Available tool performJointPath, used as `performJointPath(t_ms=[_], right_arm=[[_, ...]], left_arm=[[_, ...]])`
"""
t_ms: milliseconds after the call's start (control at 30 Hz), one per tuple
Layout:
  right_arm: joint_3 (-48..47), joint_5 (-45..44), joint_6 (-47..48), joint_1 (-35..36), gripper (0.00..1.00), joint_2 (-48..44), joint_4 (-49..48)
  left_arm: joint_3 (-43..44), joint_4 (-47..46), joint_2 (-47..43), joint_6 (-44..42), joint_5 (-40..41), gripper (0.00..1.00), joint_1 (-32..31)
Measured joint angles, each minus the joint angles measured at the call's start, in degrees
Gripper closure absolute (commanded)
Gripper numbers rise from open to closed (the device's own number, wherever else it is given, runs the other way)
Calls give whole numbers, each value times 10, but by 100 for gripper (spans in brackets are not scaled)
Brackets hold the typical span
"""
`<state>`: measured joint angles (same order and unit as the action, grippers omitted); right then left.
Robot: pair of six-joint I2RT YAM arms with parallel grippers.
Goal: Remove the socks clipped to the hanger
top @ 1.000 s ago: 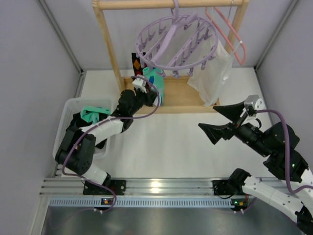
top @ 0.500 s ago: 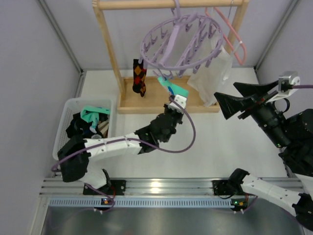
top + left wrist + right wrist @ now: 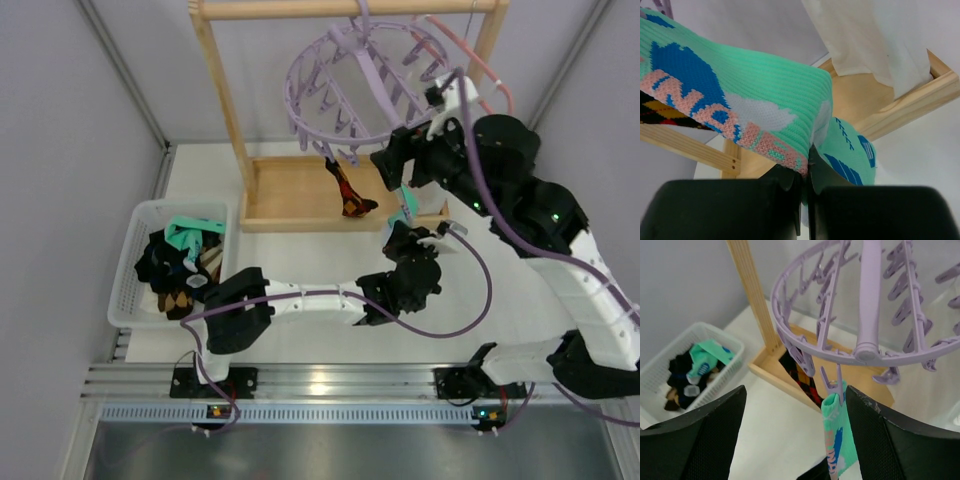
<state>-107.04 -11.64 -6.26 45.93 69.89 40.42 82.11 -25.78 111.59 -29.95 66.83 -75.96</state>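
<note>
Left gripper [image 3: 805, 172] is clamped shut on the lower part of a teal-green sock [image 3: 735, 100], with the knit pinched between the jaws. The sock's top end is held by a clip [image 3: 838, 384] of the lavender hanger [image 3: 790, 347], so it is clipped on and hangs below the ring's near edge. Right gripper [image 3: 795, 395] is raised just beneath the hanger, jaws spread wide, nothing gripped. The teal-green sock is seen between its fingers, close to the right one; contact cannot be told. An argyle sock [image 3: 347, 190] is also clipped to the ring and hangs over the base of the wooden rack [image 3: 290, 190]. The hanger is hooked on the rack's top bar and is tilted. A white cloth bag [image 3: 865, 40] is seen just beside the teal-green sock. Loose socks [image 3: 175, 262] are piled in a white basket [image 3: 128, 262] at the table's left side.
</note>
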Motion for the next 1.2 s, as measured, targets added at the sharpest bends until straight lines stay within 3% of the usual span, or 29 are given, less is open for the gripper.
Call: performJointPath(t_ms=[267,933,1200], right_arm=[[1,-46,41,0,36,83,45],[0,-135,75,4,44,162,42],[0,-165,88,4,53,177,31]], left_arm=[[6,0,5,-16,20,100,-1],[16,0,23,-23,29,100,-3],[16,0,23,-22,30,100,-6]])
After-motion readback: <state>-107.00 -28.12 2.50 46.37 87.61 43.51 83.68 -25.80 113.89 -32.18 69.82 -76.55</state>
